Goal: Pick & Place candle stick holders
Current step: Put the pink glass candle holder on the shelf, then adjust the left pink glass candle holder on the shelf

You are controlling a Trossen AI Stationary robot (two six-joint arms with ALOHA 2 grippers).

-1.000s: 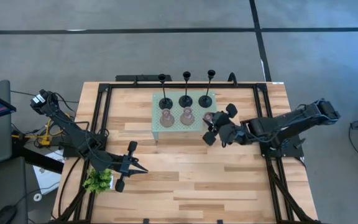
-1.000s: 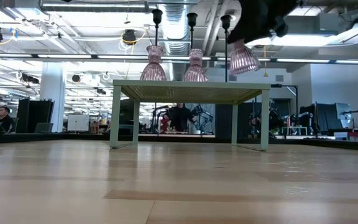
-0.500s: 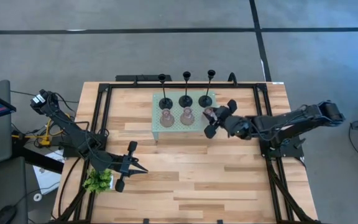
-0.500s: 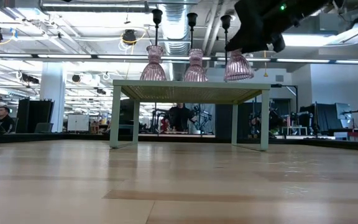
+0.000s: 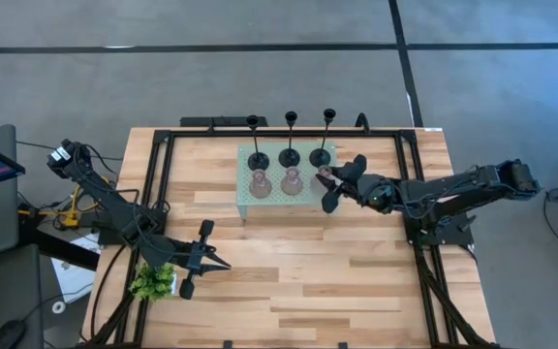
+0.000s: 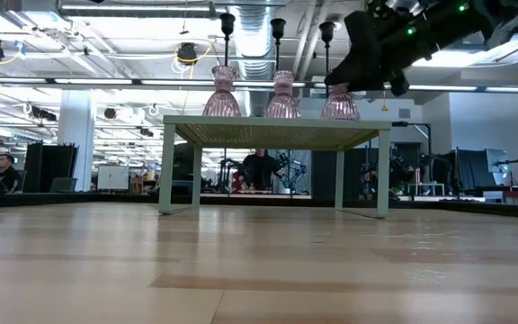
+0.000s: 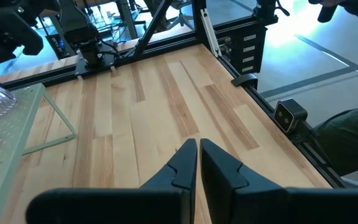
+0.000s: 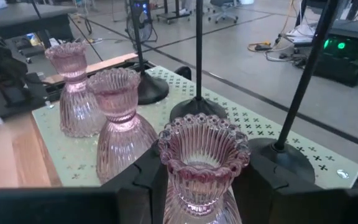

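Note:
Three black thin-stemmed candle stick holders [image 5: 290, 153] stand on their round bases in the back row of the pale green perforated stand [image 5: 244, 201]. Two pinkish ribbed holders [image 5: 259, 184] [image 5: 291, 181] stand in front of them. My right gripper [image 5: 334, 185] is shut on the third pinkish holder [image 5: 325, 175] at the stand's right end; this also shows in the low view [image 6: 340, 103] and the right wrist view [image 8: 202, 163]. My left gripper [image 5: 225, 264] is shut and empty near the table's front left. My right gripper pinches the pinkish holder's narrow neck [image 8: 197, 182], just below its flared cup, between its two fingers [image 8: 143, 180]. The fingers come from the table's right, slanting slightly down. The holder stands upright, its base [image 6: 340, 114] level with the other two on the stand's top.
A small green plant [image 5: 153, 281] sits at the table's front left, beside my left arm. A black frame [image 5: 159, 174] runs along the table's sides and back. Bare wood [image 5: 298, 271] lies in front of the stand. A person [image 6: 5, 167] sits far off in the room.
My right gripper has gone toward the table's far edge and down, onto the stand's right end. The pinkish holder it carries was tilted and above the stand; now it is upright with its base down at the stand's top, in line with the other two.

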